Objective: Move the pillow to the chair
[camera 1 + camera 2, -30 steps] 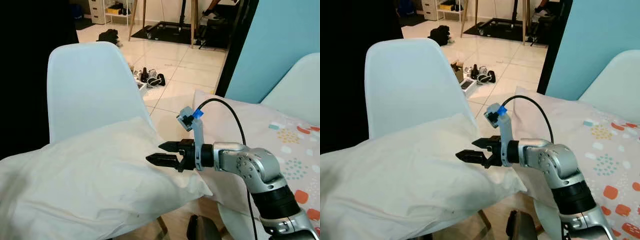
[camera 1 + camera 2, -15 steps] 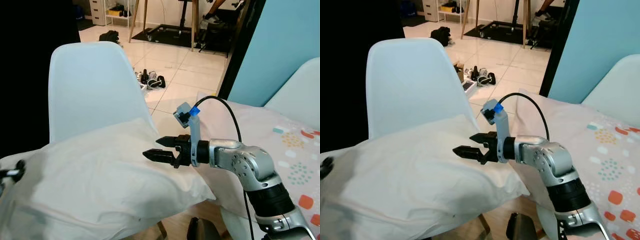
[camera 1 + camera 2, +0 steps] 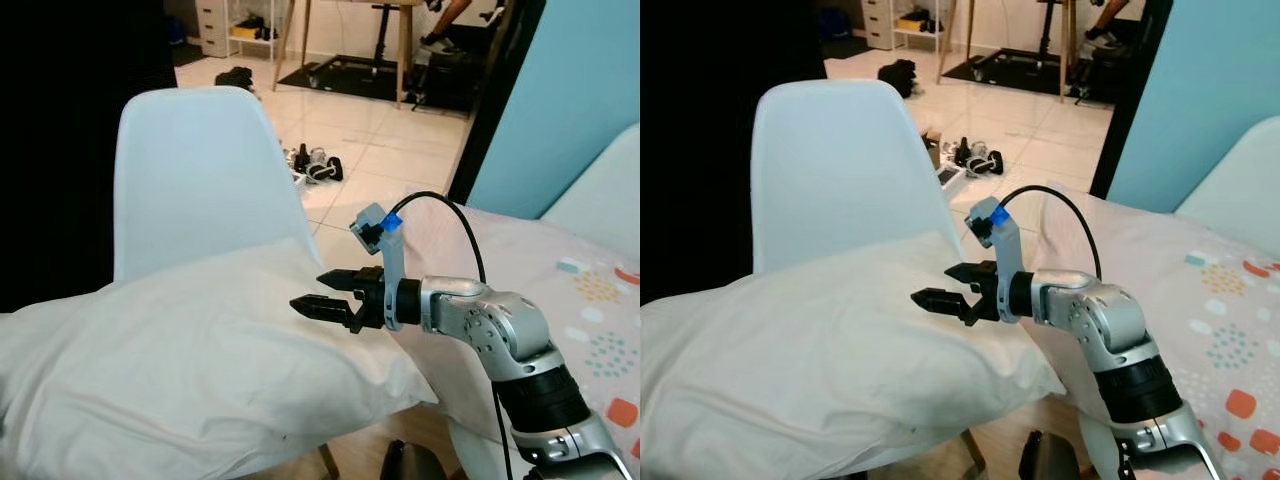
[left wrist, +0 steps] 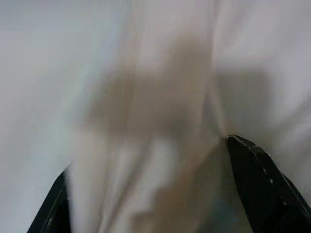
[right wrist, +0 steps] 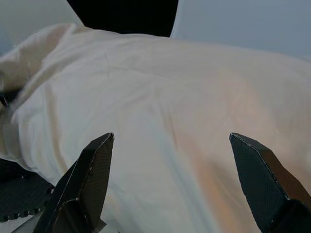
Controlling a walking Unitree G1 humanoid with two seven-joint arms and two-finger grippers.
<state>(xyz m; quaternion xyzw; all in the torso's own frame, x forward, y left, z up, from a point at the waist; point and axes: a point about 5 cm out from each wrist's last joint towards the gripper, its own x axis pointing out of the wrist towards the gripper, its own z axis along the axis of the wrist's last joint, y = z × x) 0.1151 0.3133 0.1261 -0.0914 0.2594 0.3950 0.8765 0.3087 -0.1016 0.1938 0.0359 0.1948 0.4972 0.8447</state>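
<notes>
White pillow (image 3: 190, 370) fills the near left, lying across the seat of the pale blue chair (image 3: 195, 180), bulging over the seat's front edge. Chair backrest stands upright right behind it. Fabric is creased, one tiny dark speck near the lower front.

Right gripper (image 3: 325, 292) hovers just above the pillow's right end, arm reaching in from the lower right, fingers apart, nothing between them, tips pointing left over the cloth. Cannot tell if the lower finger grazes the fabric. Right wrist view: both black fingers (image 5: 82, 184) spread wide with pillow cloth beyond them, chair back at the top edge. A small grey camera block with blue tape (image 3: 378, 226) sits on top of the wrist, black cable (image 3: 450, 215) looping back along the silver arm.

Left gripper (image 4: 160, 194) is pressed close into pillow fabric in the left wrist view, two finger tips wide apart at the frame's edges, blurred cloth bunched between; fingers spread, not clamped.

To the right, a second pillow with coloured dot pattern (image 3: 560, 300) lies on another pale chair (image 3: 600, 195). Teal wall panel (image 3: 590, 90) behind it.

Further back, tiled floor (image 3: 370, 150) with dark shoes (image 3: 315, 165), a black bag (image 3: 237, 76), wooden stand legs (image 3: 290, 30).
</notes>
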